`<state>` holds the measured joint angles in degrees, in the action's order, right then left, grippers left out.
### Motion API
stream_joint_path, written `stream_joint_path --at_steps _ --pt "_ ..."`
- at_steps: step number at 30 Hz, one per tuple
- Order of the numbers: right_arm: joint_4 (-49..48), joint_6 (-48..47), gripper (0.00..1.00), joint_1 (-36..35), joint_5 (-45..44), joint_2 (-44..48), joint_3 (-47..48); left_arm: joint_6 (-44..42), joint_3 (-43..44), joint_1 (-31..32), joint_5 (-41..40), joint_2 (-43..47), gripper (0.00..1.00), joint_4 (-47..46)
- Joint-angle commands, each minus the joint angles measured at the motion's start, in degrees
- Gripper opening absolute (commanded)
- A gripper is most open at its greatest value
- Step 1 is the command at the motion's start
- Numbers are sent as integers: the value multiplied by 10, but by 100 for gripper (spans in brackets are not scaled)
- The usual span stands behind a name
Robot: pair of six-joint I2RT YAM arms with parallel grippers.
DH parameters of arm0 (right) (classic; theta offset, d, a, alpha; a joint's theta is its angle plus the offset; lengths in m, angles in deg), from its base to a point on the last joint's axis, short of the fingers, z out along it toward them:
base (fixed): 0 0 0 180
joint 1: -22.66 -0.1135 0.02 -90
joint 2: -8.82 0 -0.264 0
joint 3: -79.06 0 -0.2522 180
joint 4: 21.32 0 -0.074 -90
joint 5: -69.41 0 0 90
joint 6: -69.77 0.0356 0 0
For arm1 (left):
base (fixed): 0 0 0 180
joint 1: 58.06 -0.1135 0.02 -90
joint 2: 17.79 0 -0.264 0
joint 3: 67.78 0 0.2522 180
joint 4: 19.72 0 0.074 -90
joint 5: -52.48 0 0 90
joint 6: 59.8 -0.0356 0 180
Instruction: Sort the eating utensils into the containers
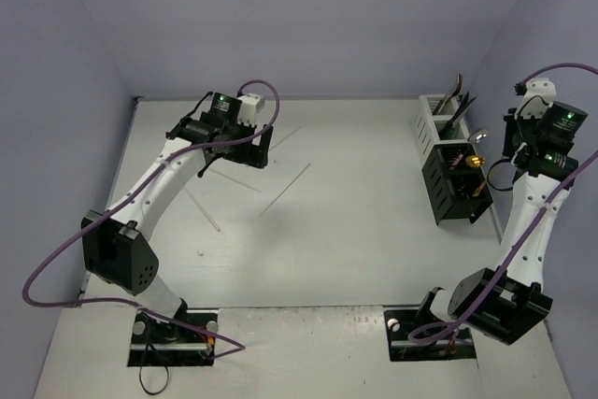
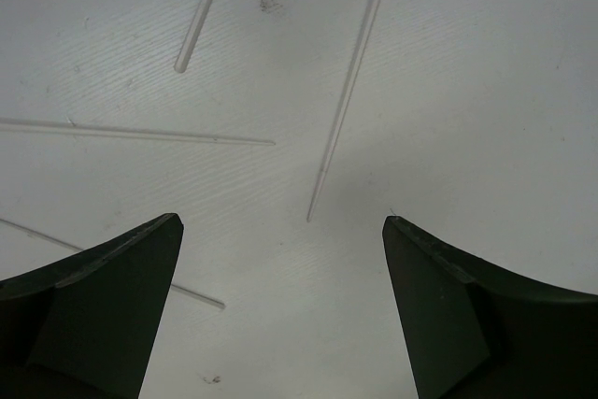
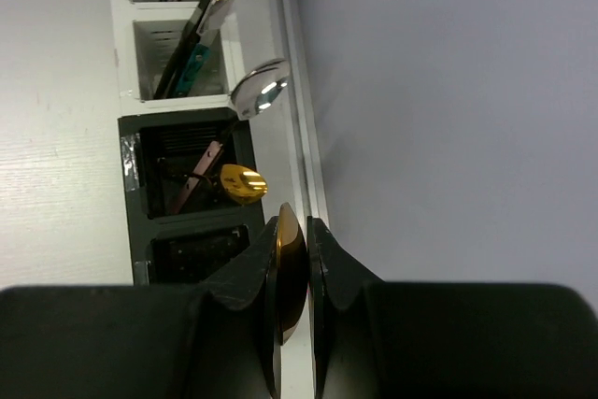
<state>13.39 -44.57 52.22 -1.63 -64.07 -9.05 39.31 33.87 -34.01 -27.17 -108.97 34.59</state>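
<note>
There, the right gripper [image 3: 291, 228] pinched a gold spoon [image 3: 289, 263], with the black holder [image 3: 138, 231] just to its left. The left gripper [image 2: 280, 223] was spread wide above the chopsticks [image 2: 350, 81].

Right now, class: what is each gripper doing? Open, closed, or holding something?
Left gripper: open, holding nothing.
Right gripper: closed on a gold spoon.

Scuffed white table [image 1: 355, 249] beneath pale lavender walls [image 1: 318, 16]
</note>
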Motion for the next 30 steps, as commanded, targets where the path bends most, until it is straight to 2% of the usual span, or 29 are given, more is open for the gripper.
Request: stream_joint_path --at_steps 1,20,30 --pt "-28 -1 0 1 42 -25 41 -7 0 4 -5 15 86 -26" --pt "-50 76 0 -8 59 -197 214 -14 -25 3 6 -8 86 -77" --pt "-136 105 0 -43 38 -249 204 -20 -24 -1 5 -11 86 -81"
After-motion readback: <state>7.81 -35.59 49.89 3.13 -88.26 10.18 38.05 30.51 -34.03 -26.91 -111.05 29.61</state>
